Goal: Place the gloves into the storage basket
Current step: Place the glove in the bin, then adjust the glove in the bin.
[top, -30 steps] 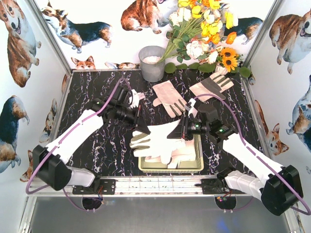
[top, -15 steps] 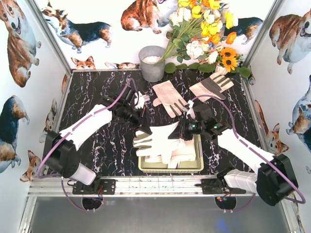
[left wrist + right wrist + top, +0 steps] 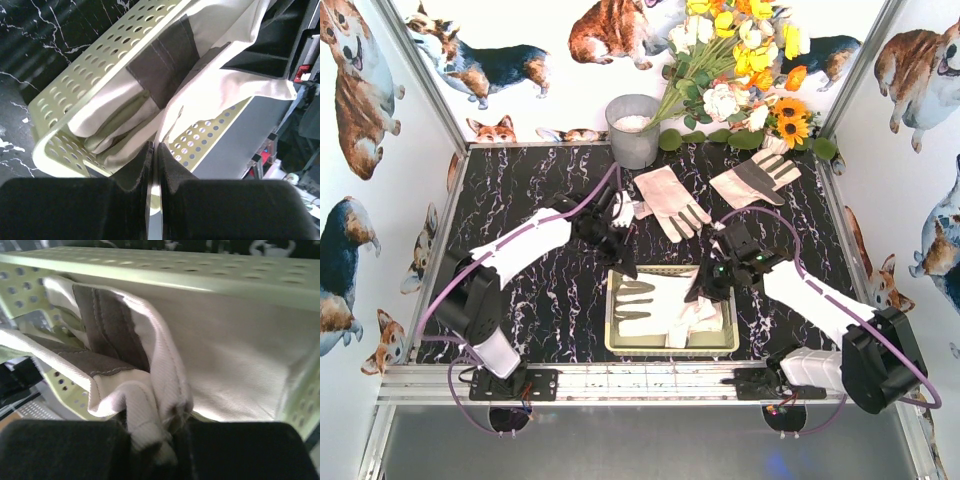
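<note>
Lying inside the storage basket, grey tips toward its left end and long axis along its length, the glove is pinched at the cuff by the right jaws and at its far edge by the left jaws, both clamped narrow.
</note>
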{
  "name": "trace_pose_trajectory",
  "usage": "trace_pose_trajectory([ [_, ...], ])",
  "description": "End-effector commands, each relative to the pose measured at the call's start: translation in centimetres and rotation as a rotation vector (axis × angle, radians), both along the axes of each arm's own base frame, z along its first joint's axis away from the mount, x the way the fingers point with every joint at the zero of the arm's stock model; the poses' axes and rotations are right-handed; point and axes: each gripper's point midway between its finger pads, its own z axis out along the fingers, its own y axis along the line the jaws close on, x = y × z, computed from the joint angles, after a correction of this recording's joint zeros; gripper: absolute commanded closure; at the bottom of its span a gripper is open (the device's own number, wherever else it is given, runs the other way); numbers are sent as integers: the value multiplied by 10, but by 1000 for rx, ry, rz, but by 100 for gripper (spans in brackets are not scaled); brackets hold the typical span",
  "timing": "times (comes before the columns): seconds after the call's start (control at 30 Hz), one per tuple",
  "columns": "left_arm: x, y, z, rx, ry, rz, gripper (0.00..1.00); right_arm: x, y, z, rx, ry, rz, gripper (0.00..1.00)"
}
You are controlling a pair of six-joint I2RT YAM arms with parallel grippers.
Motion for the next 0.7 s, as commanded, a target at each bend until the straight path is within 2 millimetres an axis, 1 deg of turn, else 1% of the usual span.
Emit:
trace_pose_trajectory([
  [0.0, 8, 3, -9, 70, -72, -45, 99, -21, -41, -31, -217, 94, -22, 100],
  [0.13, 10, 4, -19, 103, -82, -48, 100, -14, -38, -34, -222, 86, -5, 100],
  [0.3, 17, 16, -34, 197, -105, -25, 100, -7, -32, -38, -221, 92, 10, 100],
  [0.33, 19, 18, -34, 204, -114, -22, 96, -6, -32, -38, -222, 93, 9, 100],
  [0.4, 21, 19, -34, 209, -129, -16, 90, -6, -32, -40, -227, 96, 5, 100],
  [0.47, 23, 16, -28, 192, -149, -14, 81, -6, -31, -42, -229, 94, -1, 100],
  [0.57, 21, 8, -11, 128, -167, -32, 65, -7, -28, -45, -216, 92, 2, 100],
  [0.63, 21, 3, -5, 108, -178, -30, 60, -8, -26, -47, -216, 95, 11, 100],
  [0.67, 19, 1, 6, 86, -202, -25, 59, -9, -24, -48, -216, 96, 14, 100],
])
